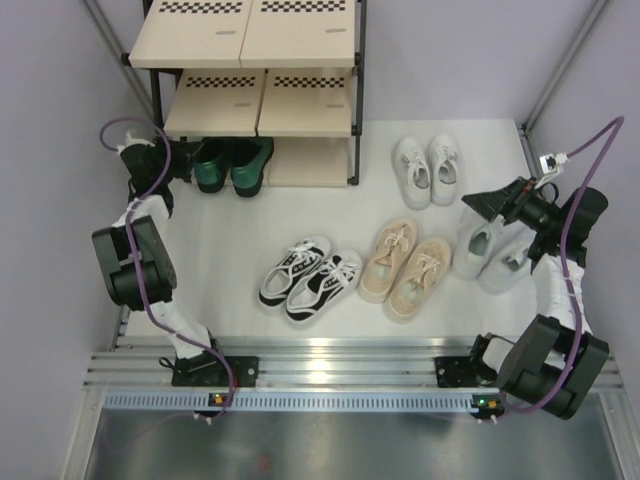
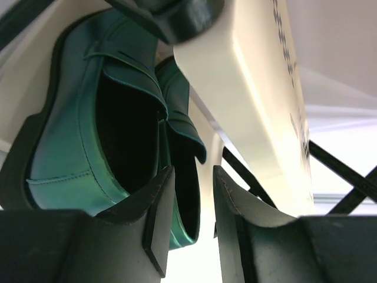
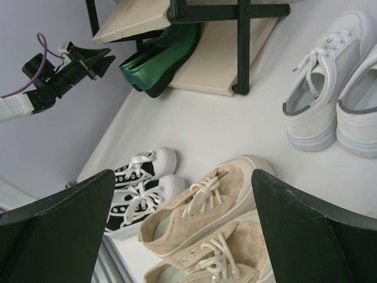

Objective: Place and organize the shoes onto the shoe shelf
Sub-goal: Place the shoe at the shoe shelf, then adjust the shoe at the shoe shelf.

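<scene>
**At the bottom tier, left end: adjusting the green pair**

On the lowest board of the shoe shelf [image 1: 300, 105], the green shoes [image 1: 232, 165] stand side by side and touching. Their heels face outward and jut past the board above. The left gripper [image 1: 180, 160] sits just beside these heels. Its jaws are partly apart with nothing between them, so it holds no shoe. The right gripper [image 3: 182, 177] hangs fully spread and empty over the pale grey sneakers [image 1: 480, 250].

The step in hand appears to be nudging the already released green pair into place. To do it well, the left fingers should press gently on the heels. They should push along the line of the shoes, low and level, because the middle board lies close overhead. A sideways push would likely twist the pair out of line.

Four pairs wait on the table [image 1: 330, 215]. These are the pale grey sneakers, the small white sneakers [image 1: 427, 170], the tan sneakers [image 1: 405, 270] and the black-and-white sneakers [image 1: 310, 278]. The board beside the green pair looks free.
</scene>
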Controlling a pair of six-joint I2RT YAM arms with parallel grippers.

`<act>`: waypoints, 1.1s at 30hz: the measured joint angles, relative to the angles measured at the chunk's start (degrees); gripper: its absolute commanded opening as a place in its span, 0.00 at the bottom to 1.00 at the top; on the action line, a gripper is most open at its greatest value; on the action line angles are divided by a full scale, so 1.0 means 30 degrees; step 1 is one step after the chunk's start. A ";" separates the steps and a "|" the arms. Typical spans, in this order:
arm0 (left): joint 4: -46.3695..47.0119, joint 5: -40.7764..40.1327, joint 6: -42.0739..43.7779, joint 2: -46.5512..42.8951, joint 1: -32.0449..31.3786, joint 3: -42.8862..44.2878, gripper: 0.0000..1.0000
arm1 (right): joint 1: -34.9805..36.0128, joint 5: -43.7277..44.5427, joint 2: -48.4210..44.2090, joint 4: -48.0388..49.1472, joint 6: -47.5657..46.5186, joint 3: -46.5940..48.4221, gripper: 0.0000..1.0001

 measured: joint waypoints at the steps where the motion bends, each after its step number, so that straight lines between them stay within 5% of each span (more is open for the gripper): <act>1: 0.0153 0.0153 0.0000 0.0007 -0.0007 -0.0095 0.38 | -0.0007 0.0000 0.0000 0.0000 -0.0007 0.0000 0.99; 8: 0.0160 0.0838 0.1115 -0.0714 -0.0007 -0.1479 0.38 | -0.0015 0.0000 0.0000 -0.0153 -0.0211 0.0000 0.99; 15: -0.1078 0.0699 0.3883 -0.6135 -0.0262 -0.4903 0.37 | -0.0015 0.0022 0.0000 -0.0707 -0.0721 0.0000 0.99; 20: -0.2543 -0.1202 0.6885 -0.8867 -0.3293 -0.5952 0.34 | -0.0015 0.0029 0.0000 -0.0947 -0.0874 0.0000 0.99; 25: -0.3475 -0.2484 0.9398 -0.8553 -0.6171 -0.5989 0.33 | -0.0015 0.0095 -0.0066 -0.1319 -0.1202 0.0000 0.99; 33: -0.4561 -0.3993 1.2276 -0.4095 -0.6688 -0.4320 0.32 | -0.0022 0.0175 -0.0328 -0.1617 -0.1552 0.0000 0.99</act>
